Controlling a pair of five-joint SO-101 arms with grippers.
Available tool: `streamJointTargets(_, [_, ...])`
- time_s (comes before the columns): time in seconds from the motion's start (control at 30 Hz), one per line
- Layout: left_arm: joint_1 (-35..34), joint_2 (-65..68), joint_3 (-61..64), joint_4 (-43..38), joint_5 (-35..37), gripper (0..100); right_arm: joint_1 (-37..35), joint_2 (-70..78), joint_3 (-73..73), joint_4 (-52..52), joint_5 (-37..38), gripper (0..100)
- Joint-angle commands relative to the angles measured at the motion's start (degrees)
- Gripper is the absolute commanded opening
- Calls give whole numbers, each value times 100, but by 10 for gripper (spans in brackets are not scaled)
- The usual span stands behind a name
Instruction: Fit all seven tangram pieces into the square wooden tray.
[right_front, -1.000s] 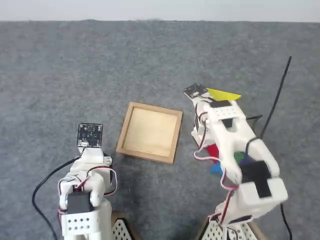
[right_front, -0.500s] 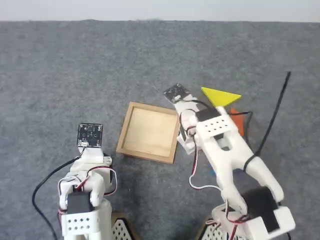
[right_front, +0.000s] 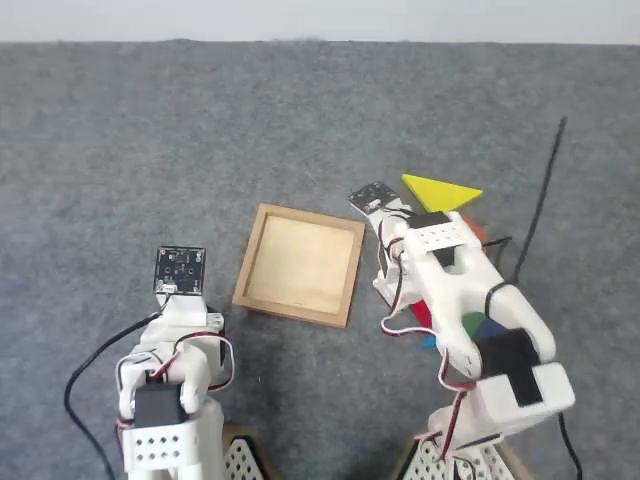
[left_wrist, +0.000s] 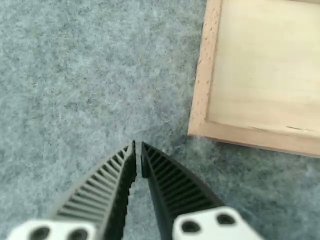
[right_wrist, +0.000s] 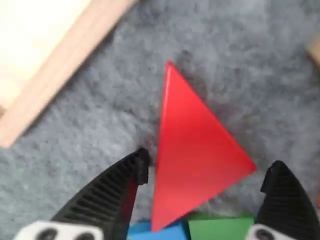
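The square wooden tray (right_front: 300, 264) lies bare in the middle of the grey felt. Just right of it, my right gripper (right_wrist: 210, 169) stands open, with a red triangle (right_wrist: 196, 150) between its fingers but not clamped. The red triangle (right_front: 424, 313) peeks out beside the right arm. Blue (right_wrist: 161, 232) and green (right_wrist: 220, 227) pieces lie against the red one. A yellow triangle (right_front: 440, 192) lies farther back, with an orange piece (right_front: 473, 229) beside it. My left gripper (left_wrist: 138, 148) is shut on nothing, over felt near the tray rim (left_wrist: 200, 90).
Green (right_front: 470, 322), dark blue (right_front: 489, 326) and light blue (right_front: 432, 340) pieces cluster under the right arm. A black cable (right_front: 540, 200) runs along the right. The far half of the table is open felt.
The right arm swung left toward the tray's corner, then came back right and nearer, over the red triangle. The left arm has not moved.
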Motion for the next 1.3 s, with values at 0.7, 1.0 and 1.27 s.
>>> streamJointTargets(0.7, [-26, -105, -75, 26, 97, 18, 75, -998, -220, 119, -158, 190])
streamJointTargets(1.0, [-26, -105, -75, 26, 97, 18, -620, -1587, -176, 356, -475, 190])
streamJointTargets(1.27, [-26, -105, -75, 26, 97, 18, 154, -1560, -202, 382, 149, 362])
